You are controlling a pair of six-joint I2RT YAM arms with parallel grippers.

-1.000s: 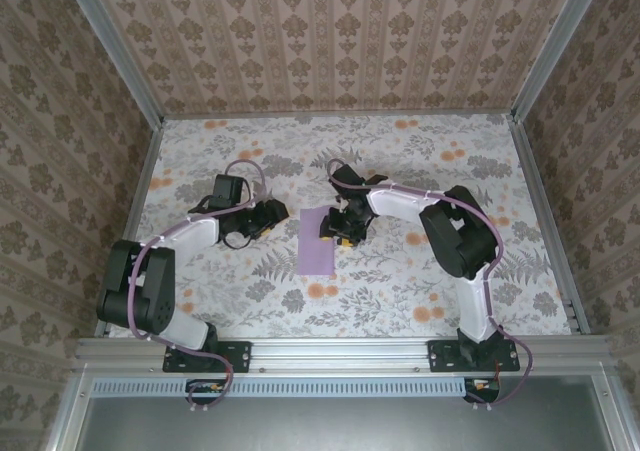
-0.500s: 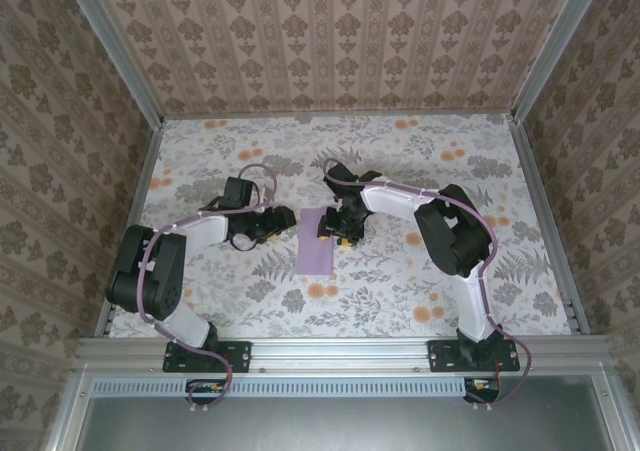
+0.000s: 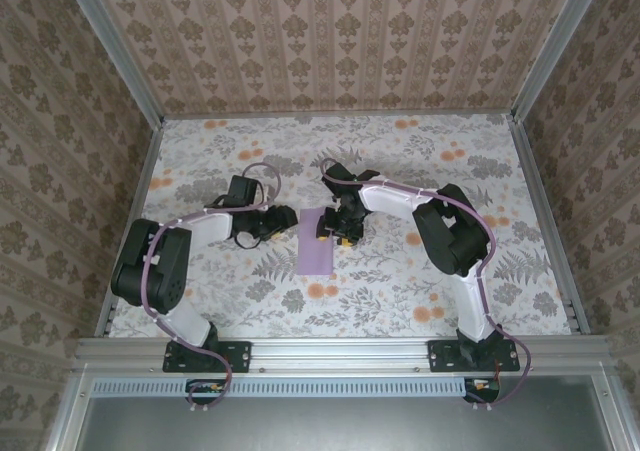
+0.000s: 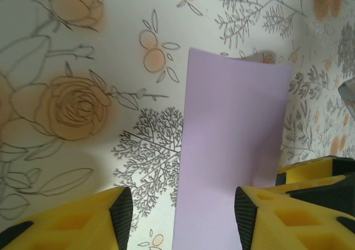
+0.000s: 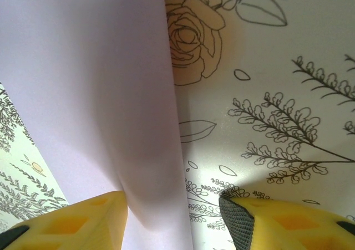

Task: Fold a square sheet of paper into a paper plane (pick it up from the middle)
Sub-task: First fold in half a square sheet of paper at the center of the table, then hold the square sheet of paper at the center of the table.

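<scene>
the left gripper has advanced right to the folded paper lying mid counter; it and the right gripper stand half open astride opposite edges, ready for the next fold.

Both arms had smooth white shells along their links and bulky black housings at the joints. The left arm and the right arm each carried a thin lavender cable that ran along its length and looped free near the wrist. Each stood on a flat black base. The jaws were bright yellow plastic with moulded square recesses, faced inside with black pads of finely ribbed texture.
</scene>
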